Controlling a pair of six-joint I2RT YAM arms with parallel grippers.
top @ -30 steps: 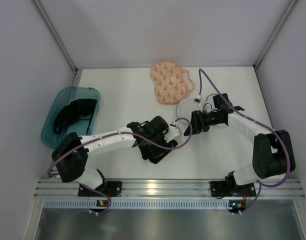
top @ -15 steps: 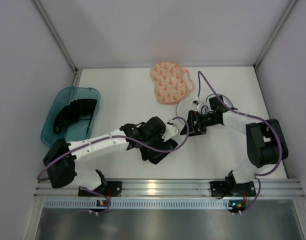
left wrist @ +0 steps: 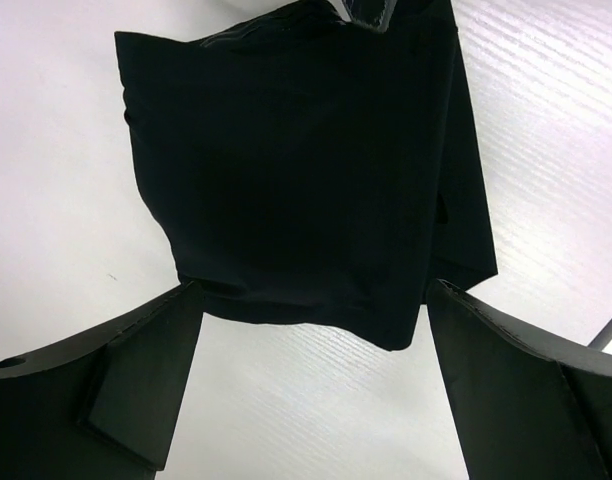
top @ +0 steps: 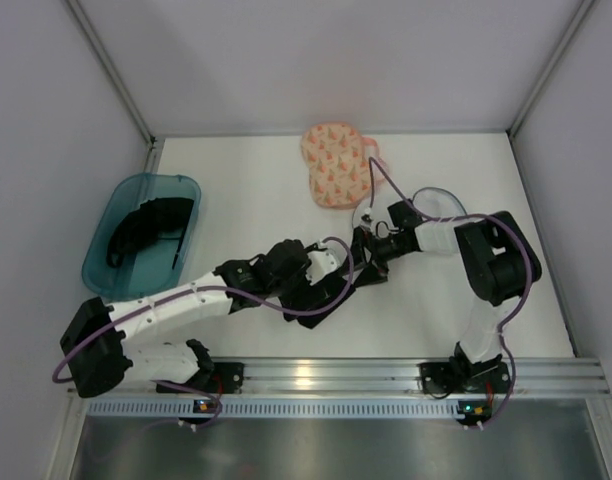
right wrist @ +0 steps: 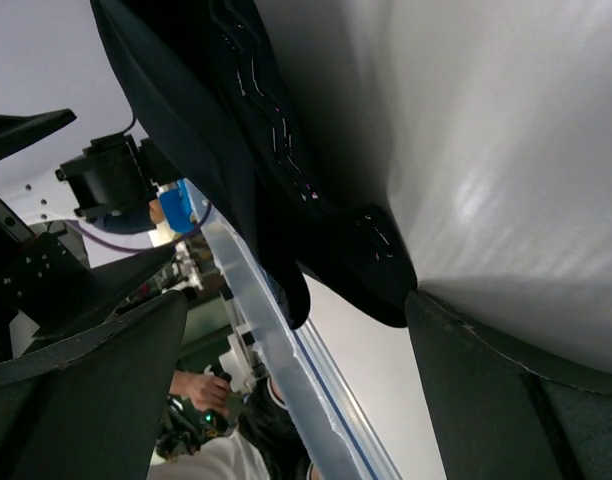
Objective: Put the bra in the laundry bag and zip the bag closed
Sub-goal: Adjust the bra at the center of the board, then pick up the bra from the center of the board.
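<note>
The bra is black fabric lying flat on the white table, its near edge level with the tips of my left gripper, which is open and holds nothing. It also shows in the right wrist view, just ahead of my right gripper, which is open too. In the top view my left gripper and right gripper face each other mid-table, and I cannot tell the bra apart from them. The laundry bag lies at the back centre, its two lobes folded together.
A teal bin at the left holds dark cloth. Purple cables loop over the right arm. A translucent plastic edge crosses below the bra in the right wrist view. White walls close in the table.
My right gripper has moved left, toward the left gripper. My left arm has moved a little higher and further left. The two grippers now nearly meet.
</note>
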